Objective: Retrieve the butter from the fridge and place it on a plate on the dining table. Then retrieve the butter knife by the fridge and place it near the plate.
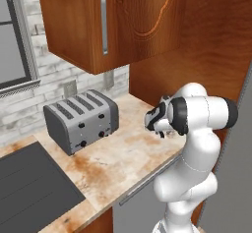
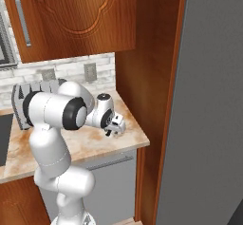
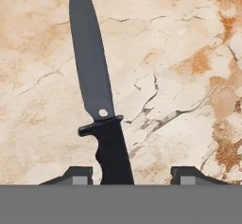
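Gripper point(image 3: 128, 175) hovering wide open over the butter knife point(image 3: 97, 95), holding nothing, knife lying flat on the marbled counter point(image 3: 179, 53), handle sitting between the fingertips point(image 3: 75, 175)

I see the butter knife point(image 3: 97, 95) lying flat on the tabletop point(image 3: 179, 53), handle between my end effector point(image 3: 128, 175) fingertips; the toaster point(image 1: 81, 120) sits further left.

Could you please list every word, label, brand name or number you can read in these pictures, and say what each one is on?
There is no readable text in any of the views.
The toaster: dark knobs on its front, no label or numbers.
The knife: a plain blade with a pale rivet dot, no brand mark.
The cupboard, the counter and the wall outlets carry no writing.
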{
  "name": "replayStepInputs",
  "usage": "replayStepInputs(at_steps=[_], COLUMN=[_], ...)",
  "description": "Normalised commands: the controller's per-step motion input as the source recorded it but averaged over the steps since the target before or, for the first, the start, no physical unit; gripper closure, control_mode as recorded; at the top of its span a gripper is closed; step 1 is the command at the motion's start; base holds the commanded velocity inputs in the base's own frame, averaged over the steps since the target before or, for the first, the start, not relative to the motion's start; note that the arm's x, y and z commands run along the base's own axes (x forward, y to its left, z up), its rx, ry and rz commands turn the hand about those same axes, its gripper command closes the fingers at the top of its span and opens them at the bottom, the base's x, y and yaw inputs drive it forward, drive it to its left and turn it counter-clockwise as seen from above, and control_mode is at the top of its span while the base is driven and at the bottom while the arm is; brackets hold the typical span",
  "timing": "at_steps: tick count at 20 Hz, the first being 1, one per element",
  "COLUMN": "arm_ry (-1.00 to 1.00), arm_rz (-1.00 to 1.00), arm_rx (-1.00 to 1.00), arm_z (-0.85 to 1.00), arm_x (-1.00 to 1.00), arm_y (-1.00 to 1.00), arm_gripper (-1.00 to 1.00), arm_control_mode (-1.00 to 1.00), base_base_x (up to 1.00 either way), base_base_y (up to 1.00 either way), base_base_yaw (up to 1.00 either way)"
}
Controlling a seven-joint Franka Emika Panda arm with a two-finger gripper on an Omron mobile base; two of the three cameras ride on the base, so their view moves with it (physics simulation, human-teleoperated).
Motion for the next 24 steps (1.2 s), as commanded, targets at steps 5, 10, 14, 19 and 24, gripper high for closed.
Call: replayStepInputs(at_steps=[5, 10, 14, 19, 24], arm_ry=[0.00, 0.00, 0.01, 0.05, 0.05], arm_rz=[0.00, 0.00, 0.00, 0.00, 0.01], arm_rx=[0.00, 0.00, 0.00, 0.00, 0.01], arm_z=[-0.03, 0.00, 0.38, 0.81, 0.90], arm_x=[0.00, 0.00, -0.26, -0.93, -0.98], arm_y=[0.11, 0.03, 0.00, 0.00, 0.02], arm_gripper=[1.00, 1.00, 1.00, 1.00, 1.00], arm_control_mode=[-1.00, -1.00, -1.00, -1.00, -1.00], base_base_x=[0.00, 0.00, 0.00, 0.00, 0.00], base_base_y=[0.00, 0.00, 0.00, 0.00, 0.00], base_base_yaw=[0.00, 0.00, 0.00, 0.00, 0.00])
